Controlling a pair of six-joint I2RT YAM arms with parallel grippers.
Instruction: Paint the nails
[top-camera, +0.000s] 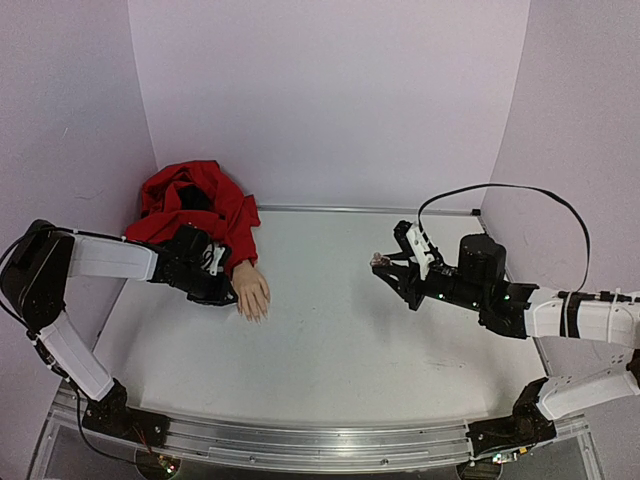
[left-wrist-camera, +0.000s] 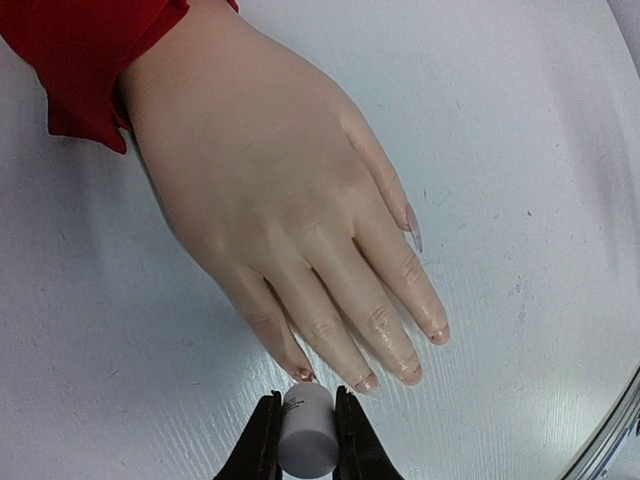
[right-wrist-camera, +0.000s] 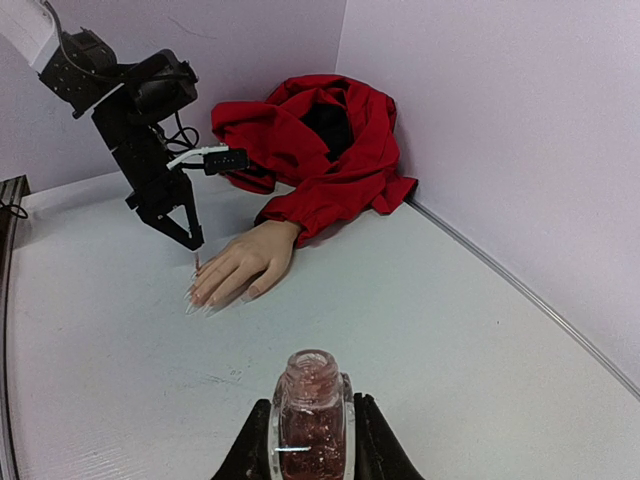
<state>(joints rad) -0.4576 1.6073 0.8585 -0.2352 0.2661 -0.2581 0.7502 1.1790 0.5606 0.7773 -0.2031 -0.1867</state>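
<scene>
Biggest exposure first: the table (top-camera: 350, 330), with polish streaked on the white top just past the dummy hand (top-camera: 251, 292) after a stroke carried beyond a fingertip.

Next, the red sleeve (top-camera: 195, 205), bunched behind the dummy hand's wrist. Loose cloth, easily dragged by a nudge from the left arm, and the hand with it, out from under the brush.

Then the dummy hand itself, palm down on the table, fingers pointing away from the sleeve. Not visibly fastened, so likely to slide under too firm a press.

Of the 2 claws, the right claw (right-wrist-camera: 311, 455) well off to the right of the dummy hand, clamped tight on the bottle (right-wrist-camera: 311, 395), mouth open and no lid. Spill likely on any tilt.

Right above the dummy hand's fingertips, the left claw (right-wrist-camera: 190, 238), pinched shut on the white cap (left-wrist-camera: 306, 432). Round cap, so prone to twist in the grip and swing the thin brush (right-wrist-camera: 196, 262) below it off line.

Smallest and hardest: the nails (left-wrist-camera: 366, 383), tiny and pale at the finger ends, some seemingly tinted already. Little margin; skin painted by 1 slight sideways drift. Cannot tell whether the brush is touching a nail or just short of it.
</scene>
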